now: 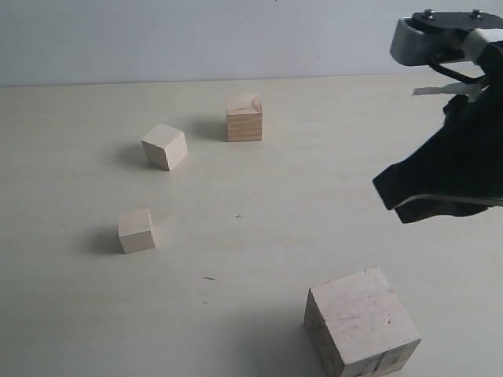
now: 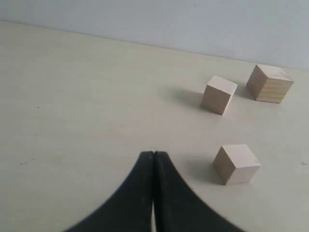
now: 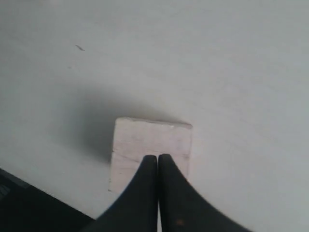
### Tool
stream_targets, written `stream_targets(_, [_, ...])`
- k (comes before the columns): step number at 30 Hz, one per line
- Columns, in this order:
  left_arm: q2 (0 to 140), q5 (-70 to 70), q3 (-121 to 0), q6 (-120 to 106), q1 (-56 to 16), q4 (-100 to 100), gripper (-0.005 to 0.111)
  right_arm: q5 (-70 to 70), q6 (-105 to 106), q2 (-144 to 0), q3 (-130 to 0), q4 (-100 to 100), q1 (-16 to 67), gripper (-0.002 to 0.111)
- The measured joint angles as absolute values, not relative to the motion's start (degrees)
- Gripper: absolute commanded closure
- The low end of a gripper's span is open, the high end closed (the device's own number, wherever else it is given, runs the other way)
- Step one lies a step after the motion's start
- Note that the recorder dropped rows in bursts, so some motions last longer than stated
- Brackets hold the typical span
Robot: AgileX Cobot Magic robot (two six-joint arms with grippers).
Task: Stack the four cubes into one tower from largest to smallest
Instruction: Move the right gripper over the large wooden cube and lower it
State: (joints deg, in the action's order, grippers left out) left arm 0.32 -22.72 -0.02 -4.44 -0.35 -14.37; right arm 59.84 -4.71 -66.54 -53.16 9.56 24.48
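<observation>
Four wooden cubes lie apart on the pale table [image 1: 259, 236]; no tower stands. The largest cube [image 1: 361, 323] [image 3: 150, 137], pale with dark side marks, sits at the front right. The darker tan cube [image 1: 244, 117] [image 2: 269, 83] is at the back. Two small pale cubes lie to the left, one [image 1: 165, 146] [image 2: 219, 94] farther back, one [image 1: 136, 230] [image 2: 237, 164] nearer. My right gripper [image 1: 387, 190] [image 3: 158, 156] hovers shut above the largest cube, holding nothing. The left gripper [image 2: 153, 153] is shut and empty over bare table, away from the small cubes; the exterior view does not show it.
A light wall [image 1: 196, 35] rises behind the table's far edge. The right arm's dark body and grey wrist housing [image 1: 428, 35] fill the upper right of the exterior view. A dark area [image 3: 29, 208] lies past the table's edge in the right wrist view.
</observation>
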Motion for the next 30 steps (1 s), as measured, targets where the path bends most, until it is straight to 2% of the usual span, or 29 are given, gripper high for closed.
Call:
stream_targets(4, [0.3,-22.7,0.0,-4.4,-0.4,-14.4,0.107,56.4,-8.2,-66.5,-53.2,9.7,28.4,0.106])
stream_targets(6, [0.3,-22.7,0.0,-4.4,-0.4,-14.4,0.107,55.4,-8.7,-66.5,-53.2,9.7,28.9,0.096])
stream_targets(8, [0.3,-22.7,0.0,-4.4,-0.4,-14.4,0.107,55.4,-8.8,-66.5,-53.2,9.7,29.2,0.082])
stream_targets(13, [0.3,-22.7,0.0,-4.4,-0.4,-14.4,0.107,54.7,-2.8,-67.3,-53.2,8.6,29.3,0.026])
stream_targets(15, [0.3,-22.7,0.0,-4.4,-0.4,-14.4,0.107,51.3,-0.9,-68.9,-53.2,6.3,29.3,0.012])
stream_targets(20, [0.3,-22.7,0.0,-4.4,-0.4,-14.4,0.107,45.4,0.5,-73.4,-53.2,1.6,29.3,0.009])
stream_targets(30, [0.3,-22.7,0.0,-4.4,-0.4,-14.4,0.107,49.3,-12.5,-74.3,-53.4,-0.9,29.3,0.009])
